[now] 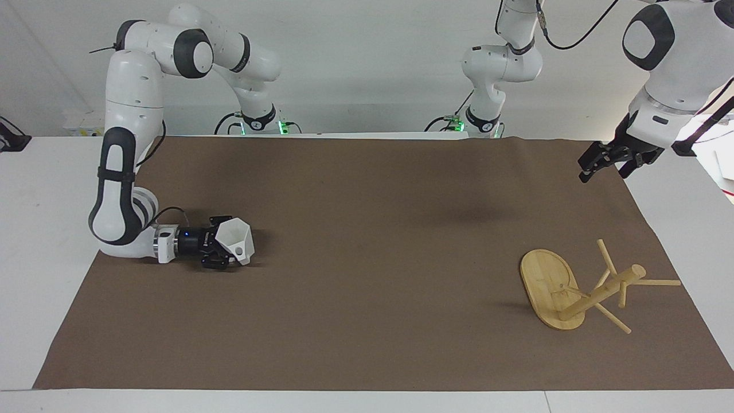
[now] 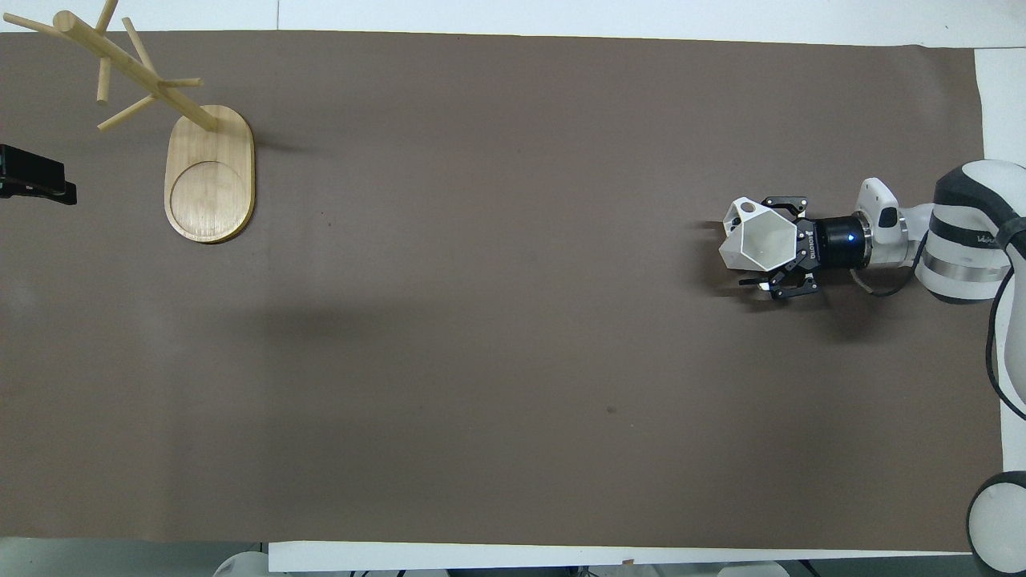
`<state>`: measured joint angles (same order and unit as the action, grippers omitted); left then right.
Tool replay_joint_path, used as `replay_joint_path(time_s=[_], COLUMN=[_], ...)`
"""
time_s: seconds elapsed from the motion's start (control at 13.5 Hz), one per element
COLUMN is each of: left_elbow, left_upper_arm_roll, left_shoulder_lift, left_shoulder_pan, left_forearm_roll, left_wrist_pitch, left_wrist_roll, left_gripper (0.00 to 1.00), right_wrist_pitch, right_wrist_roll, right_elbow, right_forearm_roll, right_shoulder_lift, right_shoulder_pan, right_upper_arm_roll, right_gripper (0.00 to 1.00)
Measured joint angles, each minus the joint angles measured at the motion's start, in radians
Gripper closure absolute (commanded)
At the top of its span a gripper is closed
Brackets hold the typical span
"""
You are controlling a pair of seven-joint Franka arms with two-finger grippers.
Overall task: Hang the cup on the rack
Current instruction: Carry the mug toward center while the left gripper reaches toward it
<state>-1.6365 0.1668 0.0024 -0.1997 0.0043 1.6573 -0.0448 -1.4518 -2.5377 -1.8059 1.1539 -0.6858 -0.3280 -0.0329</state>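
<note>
The white faceted cup (image 1: 236,240) is between my right gripper's fingers, on the brown mat at the right arm's end of the table. The gripper lies nearly level and is open around the cup. In the overhead view the cup's (image 2: 757,240) open mouth faces up, its handle points away from the robots, and the right gripper (image 2: 773,245) reaches around it from the side. The bamboo rack (image 1: 599,292) stands at the left arm's end, with its oval base (image 2: 210,172) on the mat. My left gripper (image 1: 603,163) waits open, up in the air over the mat's edge.
A brown mat (image 1: 367,275) covers most of the white table. The rack's pegs (image 2: 120,56) reach out over the mat's edge. The left gripper's tip (image 2: 32,178) shows at the edge of the overhead view, beside the rack.
</note>
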Motion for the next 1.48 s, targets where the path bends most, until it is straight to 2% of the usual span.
replay_joint_path(time_s=[0.07, 0.15, 0.22, 0.37, 0.67, 0.89, 0.96, 1.26, 1.48], left_elbow=[0.0, 0.0, 0.0, 0.0, 0.0, -0.006, -0.017, -0.034, 0.097], left_upper_arm_roll=[0.0, 0.0, 0.0, 0.0, -0.005, -0.024, -0.026, -0.037, -0.04], left_shoulder_lift=[0.0, 0.0, 0.0, 0.0, 0.0, -0.003, -0.005, 0.03, 0.174], left_shoulder_pan=[0.0, 0.0, 0.0, 0.0, -0.001, -0.037, -0.083, -0.344, -0.471], left_forearm_roll=[0.0, 0.0, 0.0, 0.0, 0.0, 0.0, -0.001, 0.0, -0.001], left_wrist_pitch=[0.0, 0.0, 0.0, 0.0, -0.002, -0.002, 0.034, 0.205, 0.234], left_wrist_roll=[0.0, 0.0, 0.0, 0.0, 0.0, -0.01, -0.067, -0.558, -0.8], left_gripper=[0.0, 0.0, 0.0, 0.0, 0.0, 0.0, 0.0, 0.0, 0.0], right_wrist_pitch=[0.0, 0.0, 0.0, 0.0, -0.016, -0.127, -0.171, -0.372, -0.5], right_wrist_roll=[0.0, 0.0, 0.0, 0.0, 0.05, 0.204, 0.237, 0.303, 0.309], right_elbow=[-0.002, -0.004, -0.004, -0.005, -0.005, -0.006, -0.009, -0.027, -0.03], right_forearm_roll=[0.0, 0.0, 0.0, 0.0, 0.008, 0.089, 0.142, 0.386, 0.517], right_shoulder_lift=[0.0, 0.0, 0.0, 0.002, 0.046, 0.138, 0.154, 0.159, 0.159], right_shoulder_pan=[0.001, 0.004, 0.007, 0.013, 0.059, 0.171, 0.221, 0.437, 0.572], right_upper_arm_roll=[0.0, 0.0, 0.0, 0.0, 0.001, 0.002, 0.002, 0.004, 0.005], right_gripper=[0.11, 0.31, 0.46, 0.67, 0.7, 0.7, 0.7, 0.69, 0.69])
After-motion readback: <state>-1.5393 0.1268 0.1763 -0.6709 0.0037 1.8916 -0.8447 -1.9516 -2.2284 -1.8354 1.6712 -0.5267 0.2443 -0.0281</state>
